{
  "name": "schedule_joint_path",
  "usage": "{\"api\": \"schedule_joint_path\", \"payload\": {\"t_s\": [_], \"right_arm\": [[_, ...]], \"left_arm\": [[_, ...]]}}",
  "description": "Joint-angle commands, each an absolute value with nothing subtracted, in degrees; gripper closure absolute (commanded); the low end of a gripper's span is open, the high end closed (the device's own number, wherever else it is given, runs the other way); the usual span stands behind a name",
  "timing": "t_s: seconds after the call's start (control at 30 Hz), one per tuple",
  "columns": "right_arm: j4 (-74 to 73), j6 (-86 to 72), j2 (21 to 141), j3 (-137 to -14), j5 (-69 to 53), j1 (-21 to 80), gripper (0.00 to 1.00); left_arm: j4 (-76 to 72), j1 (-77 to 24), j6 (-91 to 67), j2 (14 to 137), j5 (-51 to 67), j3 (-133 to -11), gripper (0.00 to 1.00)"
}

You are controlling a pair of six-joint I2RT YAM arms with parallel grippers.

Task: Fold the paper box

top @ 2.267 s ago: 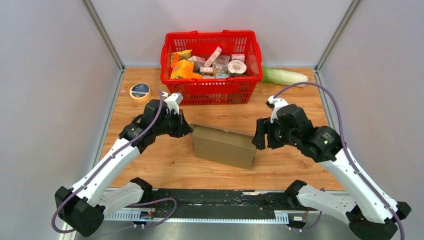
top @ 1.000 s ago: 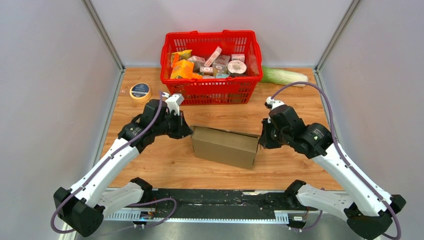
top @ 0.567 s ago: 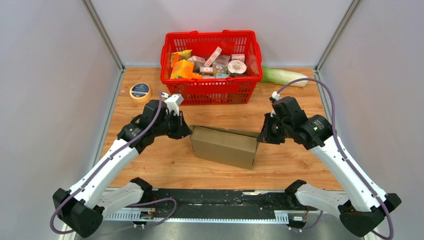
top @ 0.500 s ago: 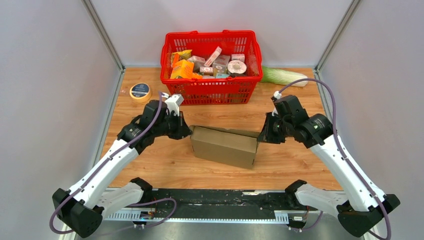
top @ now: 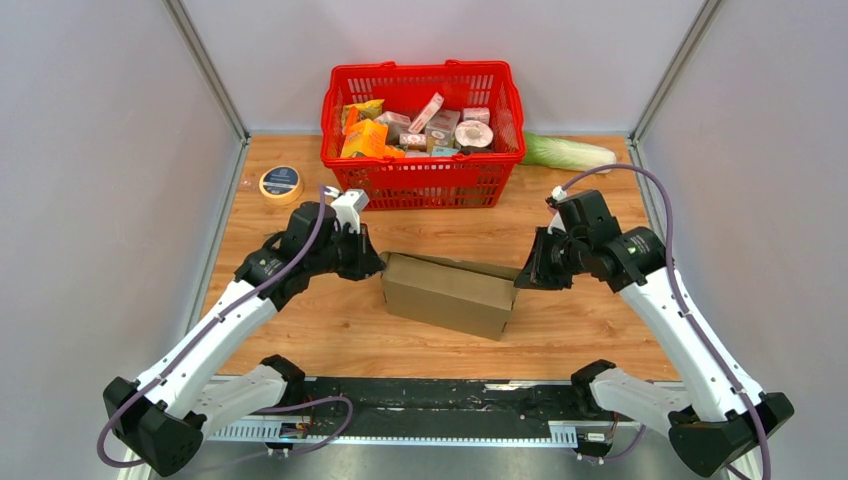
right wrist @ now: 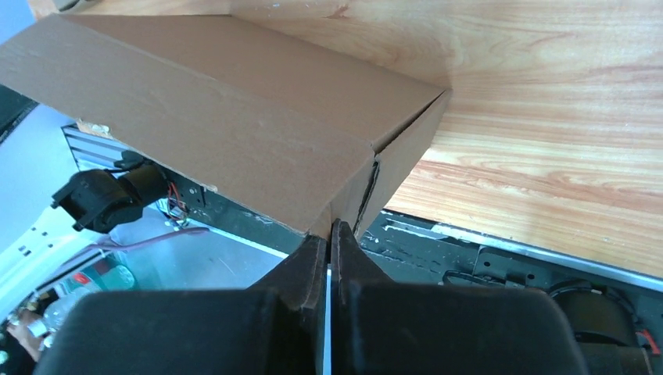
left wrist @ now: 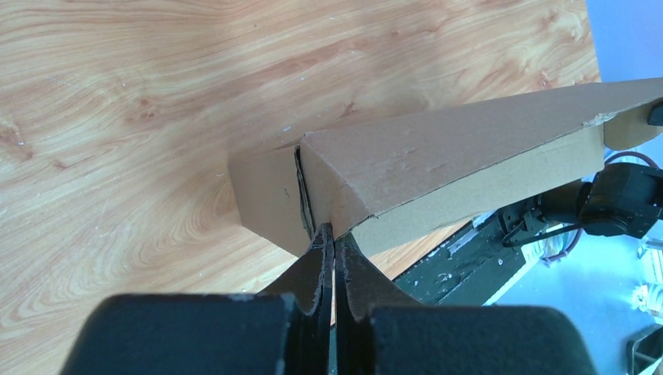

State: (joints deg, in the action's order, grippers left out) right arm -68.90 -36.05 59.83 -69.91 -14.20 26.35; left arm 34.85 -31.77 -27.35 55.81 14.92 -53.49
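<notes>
The paper box [top: 448, 293] lies mid-tabletop [top: 330, 325]. Our left claw [left wrist: 332, 234], fingers pressed shut and holding nothing, touches the box's 9 o'clock end at the flap seam. Our right claw [right wrist: 332, 226], likewise closed, meets the 3 o'clock end. We judge both should push inward evenly, or the box skids on the smooth wood. A red basket [top: 420, 68] stands near at 12 o'clock.

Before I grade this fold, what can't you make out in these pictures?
Top view: the box ends, partly covered by the left gripper and right gripper.
Wrist views: whether the shut tips pinch cardboard or only press it; the fingers hide the contact.
Top view: basket labels, too small.
</notes>
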Motion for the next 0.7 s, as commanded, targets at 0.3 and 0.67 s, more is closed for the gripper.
{"api": "schedule_joint_path", "payload": {"t_s": [0.3, 0.67], "right_arm": [[-52.3, -29.4, 53.0, -61.0, 4.7, 44.0, 1.0], [-67.0, -31.7, 50.5, -68.1, -6.2, 38.3, 0.11]], "left_arm": [[28.8, -32.6, -30.2, 52.7, 15.0, -46.2, 1.0], [30.2, -32.6, -30.9, 47.6, 9.1, -44.0, 1.0]]}}
